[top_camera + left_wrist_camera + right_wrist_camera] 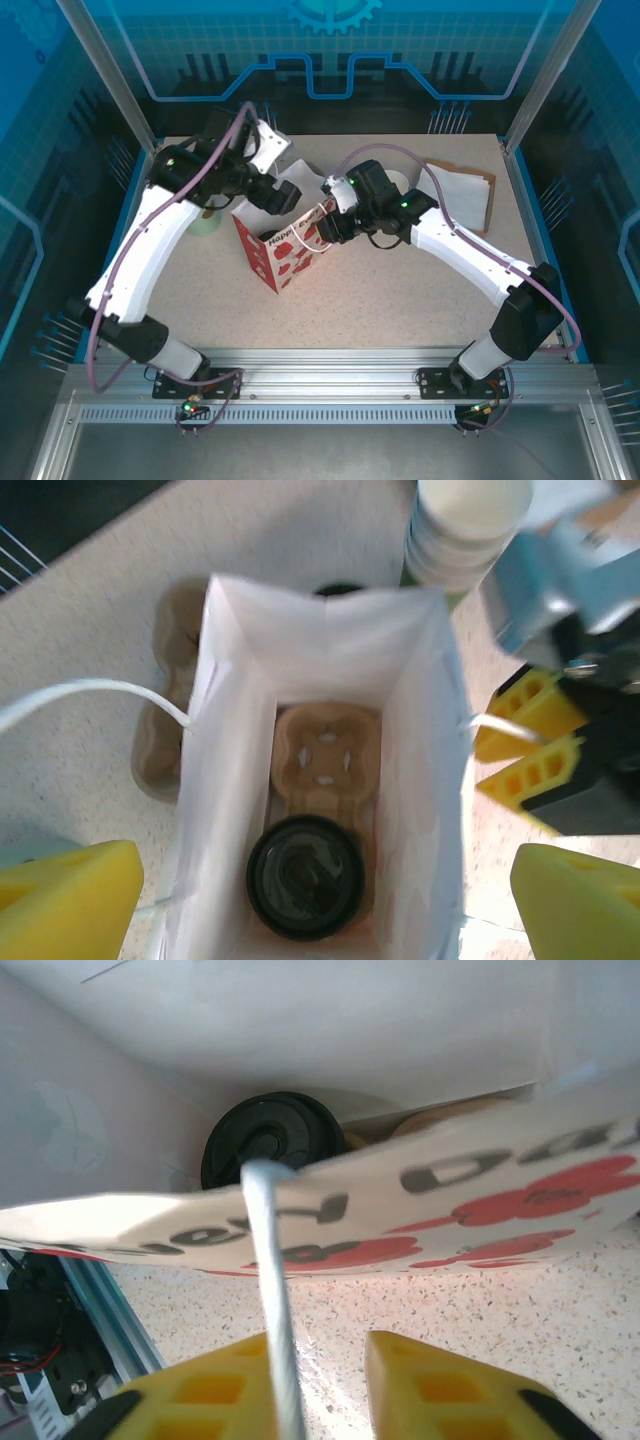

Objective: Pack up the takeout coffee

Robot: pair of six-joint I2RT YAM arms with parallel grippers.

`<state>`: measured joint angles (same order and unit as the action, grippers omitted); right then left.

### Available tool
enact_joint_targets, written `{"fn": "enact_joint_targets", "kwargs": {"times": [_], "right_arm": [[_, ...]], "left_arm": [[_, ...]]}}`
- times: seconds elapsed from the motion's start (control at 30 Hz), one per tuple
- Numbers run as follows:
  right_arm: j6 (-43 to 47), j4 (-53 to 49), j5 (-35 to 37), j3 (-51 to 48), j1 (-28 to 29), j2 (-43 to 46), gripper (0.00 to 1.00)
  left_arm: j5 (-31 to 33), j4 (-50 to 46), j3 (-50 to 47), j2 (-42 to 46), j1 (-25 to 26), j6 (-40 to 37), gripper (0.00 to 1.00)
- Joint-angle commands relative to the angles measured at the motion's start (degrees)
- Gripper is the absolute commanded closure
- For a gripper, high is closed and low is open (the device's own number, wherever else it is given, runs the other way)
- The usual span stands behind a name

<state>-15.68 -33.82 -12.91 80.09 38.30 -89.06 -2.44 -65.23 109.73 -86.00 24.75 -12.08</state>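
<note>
Black-lidded coffee cup [305, 877] inside white heart-printed paper bag [285, 255]; left gripper [325, 905] above it, wide, empty; right gripper [320, 1360] slightly parted around bag's white cord handle [272, 1260]: a snag may topple it.

The left end effector [320, 890] hovered spread wide above the bag [280, 255]; the right end effector [325, 1355] sat at the bag's right rim, fingers narrowly parted, apparently loose around its handle cord [268, 1250].

Bright even light, soft shadows — wrist views blurry, perhaps overexposed
</note>
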Motion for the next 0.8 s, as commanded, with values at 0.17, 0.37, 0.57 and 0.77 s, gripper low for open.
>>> {"fn": "enact_joint_targets", "kwargs": {"times": [0.17, 0.37, 0.57, 0.77], "right_arm": [[0.4, -0.6, 3.0, 5.0, 1.0, 2.8, 0.33], [0.7, 0.1, 3.6, 7.3, 1.0, 6.2, 0.16], [0.6, 4.0, 4.1, 3.8, 1.0, 10.7, 0.13], [1.0, 3.9, 4.9, 2.3, 0.9, 10.7, 0.13]], "left_arm": [[4.8, 13.5, -10.5, 14.1, -6.8, 14.6, 0.08], [7.0, 16.9, -17.9, 19.0, -24.1, 22.5, 0.12], [6.6, 17.8, -20.1, 12.9, -38.1, 25.2, 0.17], [3.5, 18.5, -17.7, 3.2, -41.6, 25.3, 0.31]]}}
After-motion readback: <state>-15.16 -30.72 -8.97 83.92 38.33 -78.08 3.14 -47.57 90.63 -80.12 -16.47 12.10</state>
